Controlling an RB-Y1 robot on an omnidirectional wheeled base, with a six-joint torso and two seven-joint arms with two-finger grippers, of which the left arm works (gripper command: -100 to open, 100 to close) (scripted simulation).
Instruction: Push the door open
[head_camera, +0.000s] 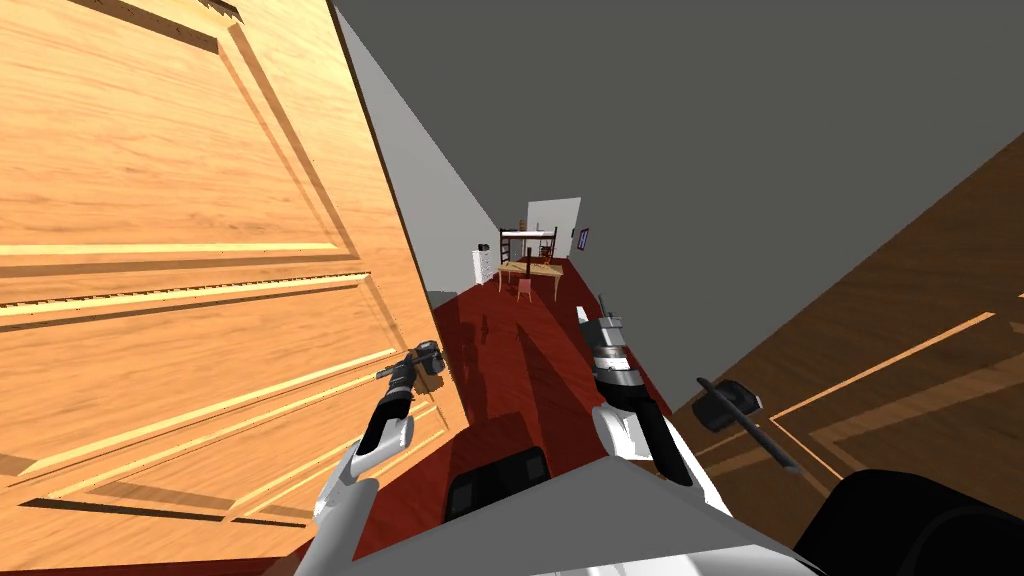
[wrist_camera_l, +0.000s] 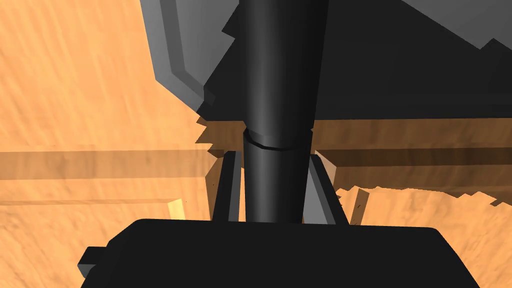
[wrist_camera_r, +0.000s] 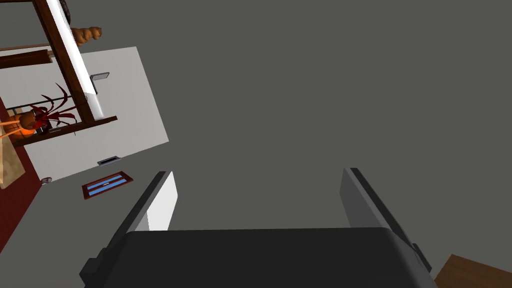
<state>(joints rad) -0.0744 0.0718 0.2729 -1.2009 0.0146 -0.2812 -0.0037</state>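
Left jaws clasp door handle (wrist_camera_l: 278, 100)

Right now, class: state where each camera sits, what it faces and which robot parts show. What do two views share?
Head view: on the head, looking steeply down a red-floored corridor; shows left tool, right tool.
Left wrist view: on the left hand, facing the wooden door; fingers clamp the black door handle.
Right wrist view: on the right hand, facing a grey wall; fingers open.
Shared: head and left wrist views show that door.
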